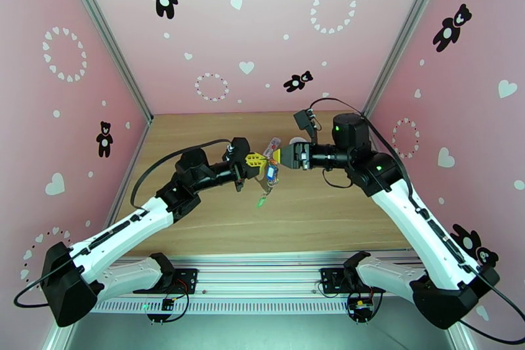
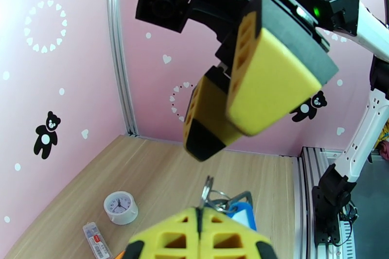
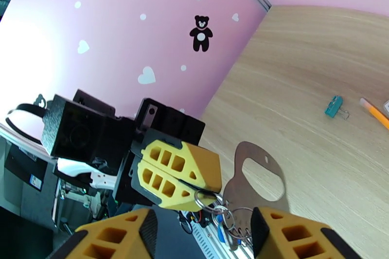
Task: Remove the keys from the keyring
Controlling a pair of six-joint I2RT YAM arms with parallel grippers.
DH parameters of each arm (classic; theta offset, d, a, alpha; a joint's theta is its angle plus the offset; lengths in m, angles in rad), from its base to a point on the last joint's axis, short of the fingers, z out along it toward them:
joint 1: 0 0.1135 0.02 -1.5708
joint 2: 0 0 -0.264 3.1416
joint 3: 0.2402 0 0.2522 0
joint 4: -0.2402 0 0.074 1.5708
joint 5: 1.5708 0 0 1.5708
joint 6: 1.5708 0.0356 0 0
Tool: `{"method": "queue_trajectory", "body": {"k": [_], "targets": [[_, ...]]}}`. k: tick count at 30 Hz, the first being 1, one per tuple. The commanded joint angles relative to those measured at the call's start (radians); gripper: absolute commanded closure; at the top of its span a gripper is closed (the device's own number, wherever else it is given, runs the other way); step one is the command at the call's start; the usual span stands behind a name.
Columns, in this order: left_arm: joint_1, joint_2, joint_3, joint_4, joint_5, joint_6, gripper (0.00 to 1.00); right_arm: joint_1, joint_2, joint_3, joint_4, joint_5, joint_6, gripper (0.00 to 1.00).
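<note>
Left end effector (image 1: 262, 162): one. You have it pinched tight on a small metal ring of the keyring (image 3: 250, 150).
Right end effector (image 3: 204, 223): one. Its fingers stand wide apart with the rings between them, not pinching.
Keys: two, a blue key (image 1: 270, 175) and a green key (image 1: 262, 201). They hang from the keyring over the middle of the desk (image 1: 197, 213).
Other things: one white clock (image 2: 120, 206), one teal clip (image 3: 333, 106), one orange pen (image 3: 374, 112), one small white packet with a red label.

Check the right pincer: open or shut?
Open. The right wrist view shows the right pincer with its yellow fingers wide apart; the keyring hangs in the gap, ungripped.
</note>
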Motion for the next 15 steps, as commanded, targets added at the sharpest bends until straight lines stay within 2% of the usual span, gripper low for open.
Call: {"method": "queue_trajectory", "body": {"k": [1, 6, 15], "targets": [[-0.001, 0.01, 0.043, 0.058, -0.034, 0.008, 1.0, 0.0, -0.007, -0.046, 0.101, -0.016, 0.1, 0.46], [-0.001, 0.015, 0.045, 0.074, -0.053, 0.0, 1.0, 0.002, -0.007, -0.072, 0.083, -0.03, 0.1, 0.48], [-0.001, 0.03, 0.045, 0.074, -0.081, 0.004, 1.0, 0.015, -0.014, -0.109, 0.157, -0.078, 0.127, 0.57]]}}
